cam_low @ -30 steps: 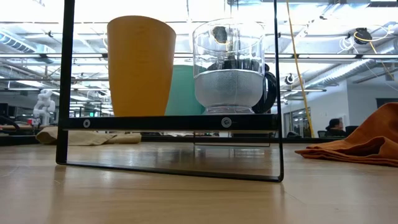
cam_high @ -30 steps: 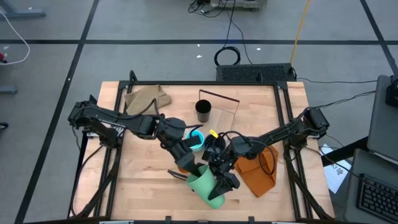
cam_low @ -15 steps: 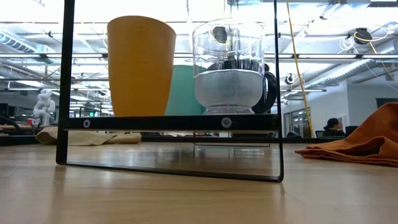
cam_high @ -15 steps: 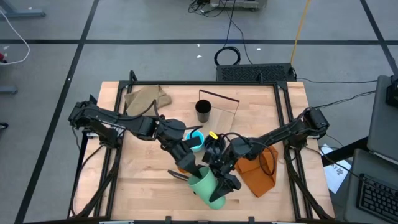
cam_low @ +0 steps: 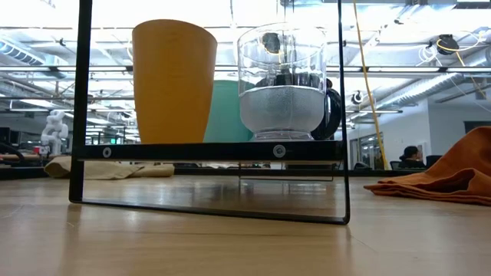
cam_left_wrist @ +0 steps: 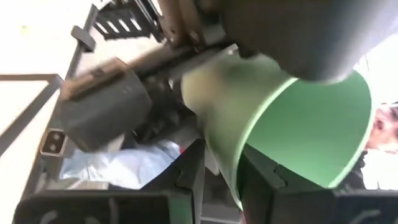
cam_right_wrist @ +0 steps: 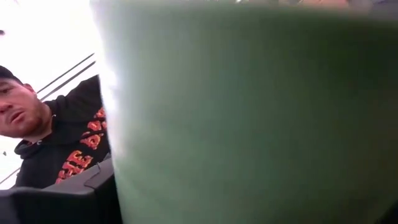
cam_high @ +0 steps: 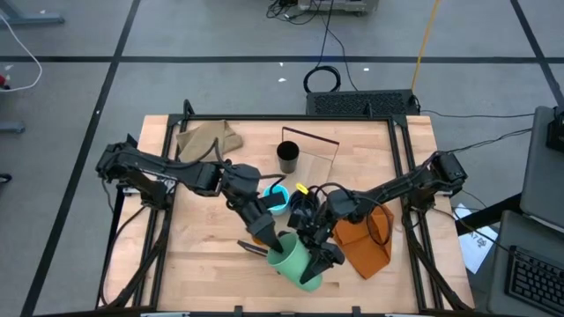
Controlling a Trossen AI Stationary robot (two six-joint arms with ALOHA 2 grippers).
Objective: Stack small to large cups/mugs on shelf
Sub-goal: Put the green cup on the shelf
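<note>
The green cup [cam_high: 295,262] lies tilted near the front edge of the desk [cam_high: 203,251], held up between the two arms. Its long axis runs on a slant across the high view: the open mouth points toward the desk's back left, the base toward the front right.

The left gripper [cam_high: 267,232] reaches in from the left to the mouth end of the green cup. In the left wrist view its fingers [cam_left_wrist: 186,180] stand either side of the cup's rim [cam_left_wrist: 292,149], one inside the wall and one outside, and they are starting to let go of the green cup. The right gripper [cam_high: 319,255] comes in from the right and sits against the base end of the same cup. Its wrist view is filled by the cup's green wall [cam_right_wrist: 249,118], and I cannot tell whether its fingers are released or grasping.

In the low view the shelf [cam_low: 207,151] stands close in front with the orange cup [cam_low: 173,80] upright at one end and the clear plastic cup [cam_low: 281,80] upright beside it; the light-blue mug shows between and behind them. In the high view the light-blue mug [cam_high: 278,197] sits just behind the grippers and the black cup [cam_high: 287,157] stands further back. An orange cloth [cam_high: 366,242] lies to the right, a tan cloth [cam_high: 208,138] at the back left.
</note>
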